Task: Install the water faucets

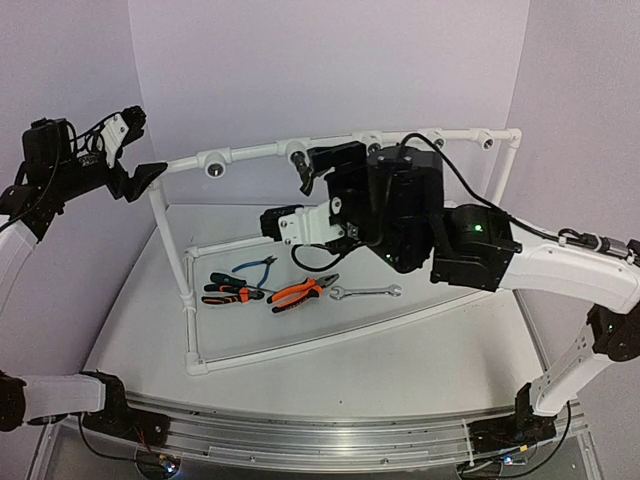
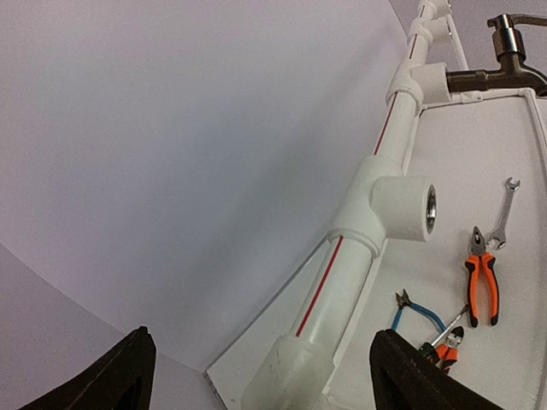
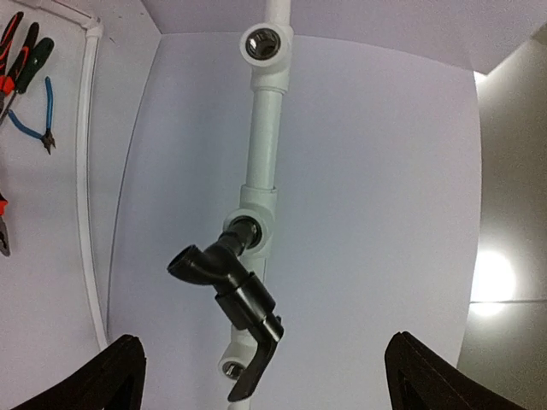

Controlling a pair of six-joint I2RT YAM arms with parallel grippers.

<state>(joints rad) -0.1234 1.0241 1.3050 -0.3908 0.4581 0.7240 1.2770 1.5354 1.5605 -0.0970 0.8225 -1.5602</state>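
The right fingers (image 3: 107, 376) stand wide apart and hold nothing; their two tips show at the lower corners of the right wrist view. Ahead of them, in the gap between the tips and a little nearer to the tip at that view's left side, is the faucet (image 3: 229, 286). It is dark grey-black, and its threaded end sits in a white fitting (image 3: 256, 224) on the white pipe (image 3: 267, 137). How deep it is screwed in, I cannot tell. Its lever points back toward the fingers and its spout points to the side. The fingers do not touch it. Further ahead of these fingers, on the same pipe, is an empty socket (image 3: 265, 43) with a metal thread inside.

The left fingers (image 2: 115, 376) are also spread open and empty. In the top view they are held high at the left end of the pipe frame, well apart from the faucet. Between them and just ahead, the pipe runs away from the camera, and some way along it is the same empty socket (image 2: 403, 209). Far ahead of these fingers, at the upper corner of the left wrist view, the faucet is seen from the side, standing out from its fitting.

On the table (image 2: 521, 359), beyond the finger at that view's right side, lie a silver wrench (image 2: 506, 213), orange-handled pliers (image 2: 483, 278) and blue-handled cutters (image 2: 419, 312). The wrench and the pliers lie near each other.
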